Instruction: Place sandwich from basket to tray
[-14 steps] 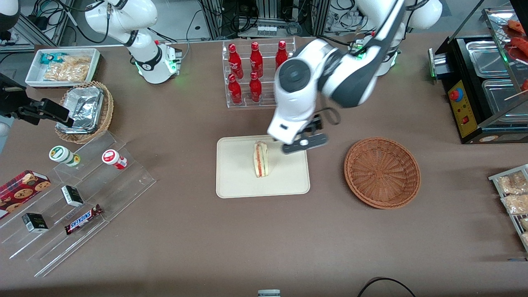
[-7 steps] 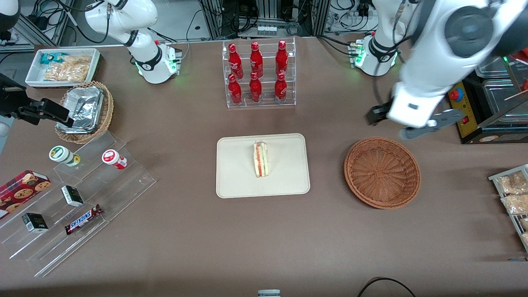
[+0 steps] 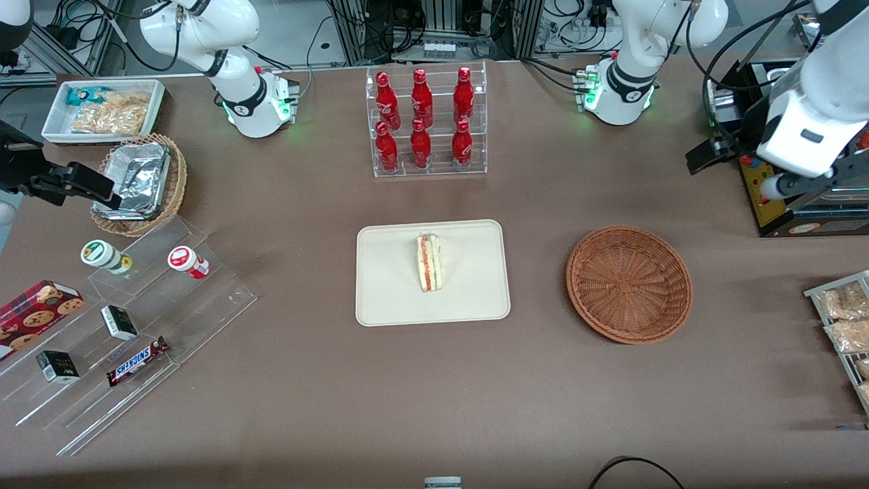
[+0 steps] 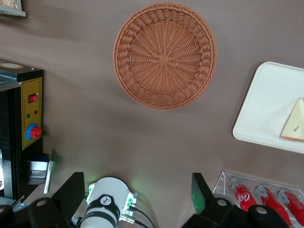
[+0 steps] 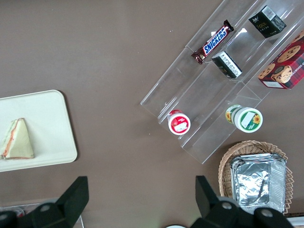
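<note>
The gripper (image 3: pixel 747 170), fingers spread wide, hangs at about two o'clock from the basket (image 3: pixel 629 284) in the front view, over the working arm's end of the bench (image 3: pixel 434 407), covering part of the black-and-yellow machine (image 3: pixel 770 212); its arm (image 3: pixel 815 102) runs out of frame. In the left wrist view the picture's edge cuts off the tray (image 4: pixel 266 107) and the sandwich (image 4: pixel 294 121)
</note>
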